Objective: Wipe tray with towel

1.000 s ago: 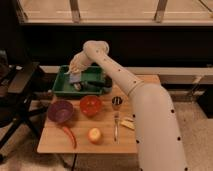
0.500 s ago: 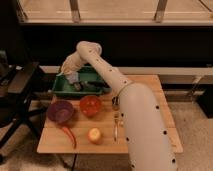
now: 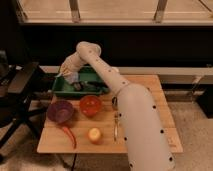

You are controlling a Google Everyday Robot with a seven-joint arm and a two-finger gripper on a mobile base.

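- Claw [image 3: 66, 73]: poised at the left rear corner of the green tray [image 3: 70, 93] on the surface [image 3: 52, 140]; its opening cannot be told.
- Towel [image 3: 72, 77]: pale cloth, apparently under the claw, inside the tray.
- Step: not wiping, with the claw well above the table; the next move is slightly leftward.

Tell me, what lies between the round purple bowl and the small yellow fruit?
A slim red curved object lies there on the wooden table, seen in the camera view. The gripper hangs over the green plastic tray.
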